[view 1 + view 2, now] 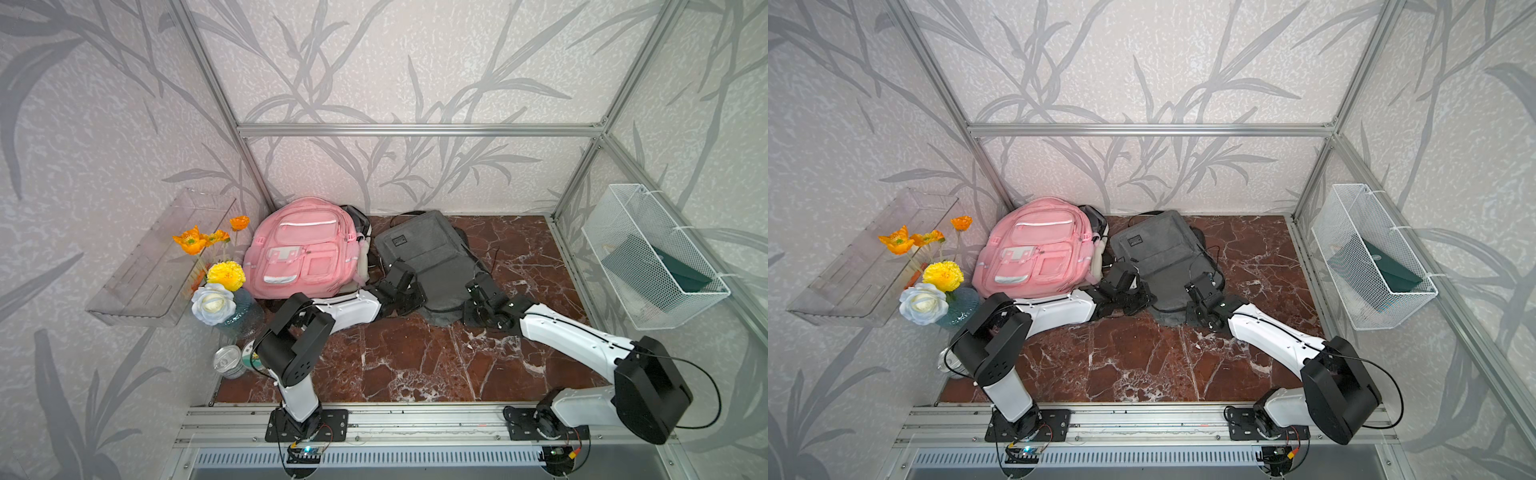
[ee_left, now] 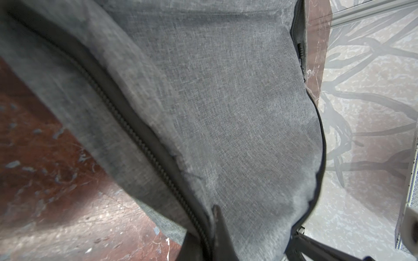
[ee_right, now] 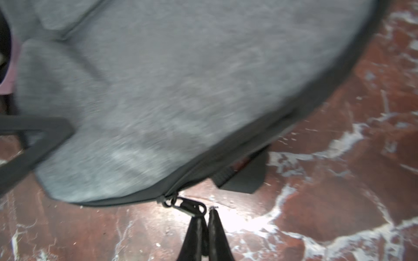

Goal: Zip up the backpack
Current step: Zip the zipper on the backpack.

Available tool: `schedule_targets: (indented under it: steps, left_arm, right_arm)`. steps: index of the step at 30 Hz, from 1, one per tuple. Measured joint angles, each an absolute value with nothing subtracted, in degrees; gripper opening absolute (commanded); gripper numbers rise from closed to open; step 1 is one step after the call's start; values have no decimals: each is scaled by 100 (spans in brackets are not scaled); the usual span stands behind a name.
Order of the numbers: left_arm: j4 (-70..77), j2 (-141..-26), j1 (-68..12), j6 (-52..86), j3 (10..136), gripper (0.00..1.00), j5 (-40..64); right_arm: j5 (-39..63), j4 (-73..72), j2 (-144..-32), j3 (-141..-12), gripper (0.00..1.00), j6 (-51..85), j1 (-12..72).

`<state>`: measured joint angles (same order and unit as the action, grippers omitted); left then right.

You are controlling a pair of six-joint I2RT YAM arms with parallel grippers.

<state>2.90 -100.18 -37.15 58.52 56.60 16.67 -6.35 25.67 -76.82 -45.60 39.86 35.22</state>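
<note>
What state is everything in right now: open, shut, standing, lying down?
grey backpack: lying flat, zipper partly open past the slider.
zipper pull: pinched by the right gripper.
right gripper: shut on the zipper pull.
left gripper: shut on the grey backpack's edge beside the zipper.
pink backpack: propped up, pockets look closed.
wire basket: hung on the wall, dark green item inside.

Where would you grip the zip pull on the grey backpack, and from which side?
Pinch the free end of the pull, as the right tool does. It sticks out from the edge of the grey backpack over the table, so come from the table side.
</note>
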Motion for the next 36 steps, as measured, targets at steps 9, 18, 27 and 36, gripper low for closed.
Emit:
schedule_targets:
  steps: [9,18,27,36]
  left_arm:
    - [-478,-10840,-3483,5273,7030,7,2012]
    - [-554,-10890,-3188,5024,7194,59,1688]
    - [-412,-9990,-3304,5218,6060,64,1675]
    - [211,-10333,-3470,5474,6001,54,2008]
  right_arm:
    - [-526,2445,-7406,-4471,0,4060,3723]
    - [-226,2171,-8154,-4816,0,4307,4394]
    - [-10,1931,-9026,-5544,0,4259,4641]
    - [21,1909,-9037,-5555,0,4241,4674]
